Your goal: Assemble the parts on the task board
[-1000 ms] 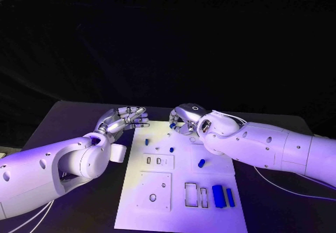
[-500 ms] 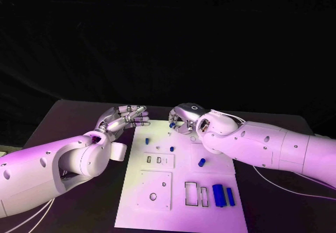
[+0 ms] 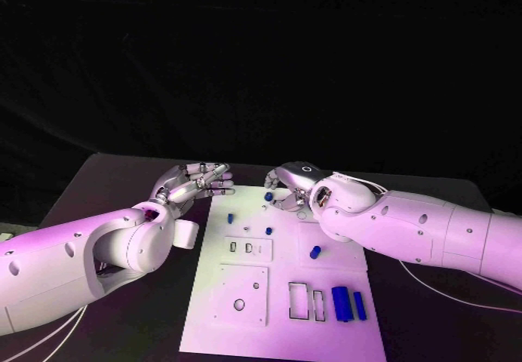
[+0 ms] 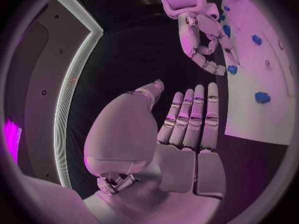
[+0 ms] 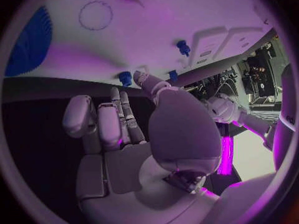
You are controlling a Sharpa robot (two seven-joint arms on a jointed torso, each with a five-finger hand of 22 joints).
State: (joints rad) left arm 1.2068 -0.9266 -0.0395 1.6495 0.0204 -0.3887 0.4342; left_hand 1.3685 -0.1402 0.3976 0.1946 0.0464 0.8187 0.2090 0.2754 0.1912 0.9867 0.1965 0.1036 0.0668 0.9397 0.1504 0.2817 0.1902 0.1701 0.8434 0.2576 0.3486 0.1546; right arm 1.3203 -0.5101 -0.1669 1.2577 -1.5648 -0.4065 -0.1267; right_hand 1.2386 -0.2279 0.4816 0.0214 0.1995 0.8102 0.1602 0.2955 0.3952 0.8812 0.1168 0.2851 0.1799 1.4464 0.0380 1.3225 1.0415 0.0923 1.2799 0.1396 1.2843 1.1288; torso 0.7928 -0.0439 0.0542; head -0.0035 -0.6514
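The task board (image 3: 285,302) lies mid-table, the left hand (image 3: 196,183) empty with fingers straight off its far-left corner, the right hand (image 3: 290,190) empty at its far edge, fingers loosely apart.

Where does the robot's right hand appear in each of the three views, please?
Head view: the right hand is at the far edge of the task board, right of centre.
Left wrist view: the right hand lies beyond the left hand, reaching down to the board's edge.
Right wrist view: the right hand is in the middle, fingers toward the board.
Shared landmark: the white task board.
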